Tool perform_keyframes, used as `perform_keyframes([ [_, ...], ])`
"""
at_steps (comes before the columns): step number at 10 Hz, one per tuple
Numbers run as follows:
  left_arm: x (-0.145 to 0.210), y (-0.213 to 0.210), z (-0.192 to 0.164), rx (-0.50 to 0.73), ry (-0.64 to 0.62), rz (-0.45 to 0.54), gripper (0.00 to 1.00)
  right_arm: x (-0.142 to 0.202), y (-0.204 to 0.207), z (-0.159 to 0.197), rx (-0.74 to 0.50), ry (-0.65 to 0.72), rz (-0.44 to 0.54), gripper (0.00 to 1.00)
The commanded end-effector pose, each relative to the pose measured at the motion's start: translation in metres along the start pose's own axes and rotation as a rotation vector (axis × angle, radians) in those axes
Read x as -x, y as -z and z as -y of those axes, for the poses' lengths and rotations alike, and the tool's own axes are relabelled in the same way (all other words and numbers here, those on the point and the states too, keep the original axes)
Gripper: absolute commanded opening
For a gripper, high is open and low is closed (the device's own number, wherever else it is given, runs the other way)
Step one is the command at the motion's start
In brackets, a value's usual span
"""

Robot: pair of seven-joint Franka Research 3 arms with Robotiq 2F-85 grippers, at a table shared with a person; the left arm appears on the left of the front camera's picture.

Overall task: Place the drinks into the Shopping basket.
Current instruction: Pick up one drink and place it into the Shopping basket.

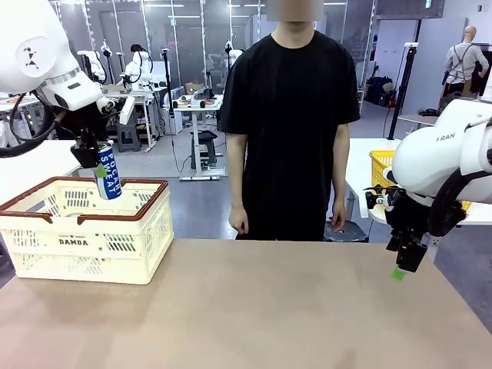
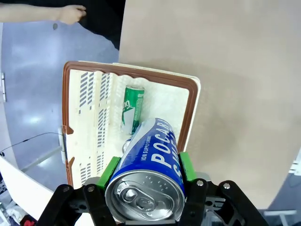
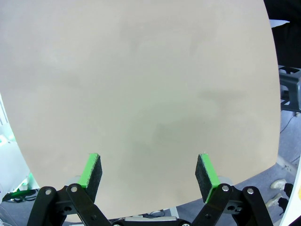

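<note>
Blue can held above the Shopping basket.
The left gripper (image 2: 146,176) is clamped on a blue can (image 1: 109,174) over the Shopping basket (image 1: 86,230) at the table's left edge; a green can (image 2: 132,109) lies inside. The right gripper (image 3: 149,176), jaws apart, hangs over the table (image 1: 254,307).

Left gripper (image 2: 146,175) clamped on a blue Pocari Sweat can (image 2: 151,172) above the Shopping basket (image 2: 190,106) (green can (image 2: 131,108) lying inside).
</note>
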State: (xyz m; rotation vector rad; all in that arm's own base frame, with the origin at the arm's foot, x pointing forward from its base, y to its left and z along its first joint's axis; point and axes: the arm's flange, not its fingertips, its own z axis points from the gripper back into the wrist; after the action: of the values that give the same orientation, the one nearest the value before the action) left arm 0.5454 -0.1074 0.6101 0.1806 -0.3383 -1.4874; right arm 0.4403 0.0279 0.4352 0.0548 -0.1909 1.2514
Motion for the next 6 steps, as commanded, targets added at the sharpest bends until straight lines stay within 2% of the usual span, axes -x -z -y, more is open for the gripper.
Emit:
perform_keyframes([
  [1,0.003,0.008,-0.008,-0.023,-0.007,0.003,0.00,0.001,0.000,-0.001,-0.001,0.001,-0.003,1.00],
  [4,0.011,0.021,-0.023,-0.022,-0.003,0.062,0.00,0.001,0.000,-0.001,-0.001,0.001,-0.003,1.00],
  [5,0.013,0.022,-0.025,-0.019,-0.002,0.060,0.00,0.001,0.000,-0.001,-0.001,0.001,-0.003,1.00],
  [6,0.006,0.026,-0.013,0.006,-0.016,0.013,0.00,0.001,0.000,-0.001,-0.001,0.001,-0.003,1.00],
])
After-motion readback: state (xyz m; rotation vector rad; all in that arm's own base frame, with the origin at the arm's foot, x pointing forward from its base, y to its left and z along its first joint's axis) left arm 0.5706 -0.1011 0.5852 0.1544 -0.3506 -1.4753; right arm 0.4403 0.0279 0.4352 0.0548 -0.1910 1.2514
